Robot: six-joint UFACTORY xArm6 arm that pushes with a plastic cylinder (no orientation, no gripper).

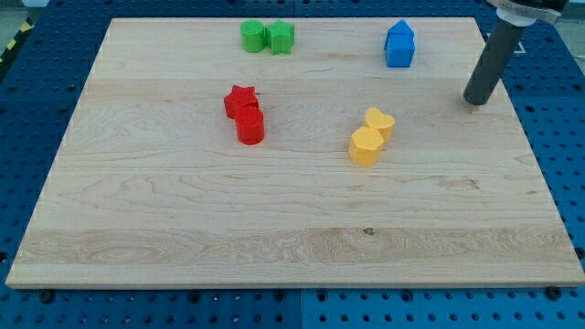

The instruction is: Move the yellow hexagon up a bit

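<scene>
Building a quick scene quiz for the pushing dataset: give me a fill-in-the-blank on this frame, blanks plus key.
1. The yellow hexagon touches a yellow ___ just above it.
2. My tip stands toward the view's ___ of both yellow blocks, apart from them.
3. The red star touches a red ___ below it.
4. The two blocks nearest the view's top left are ___.

Missing words: heart; right; cylinder; green
</scene>
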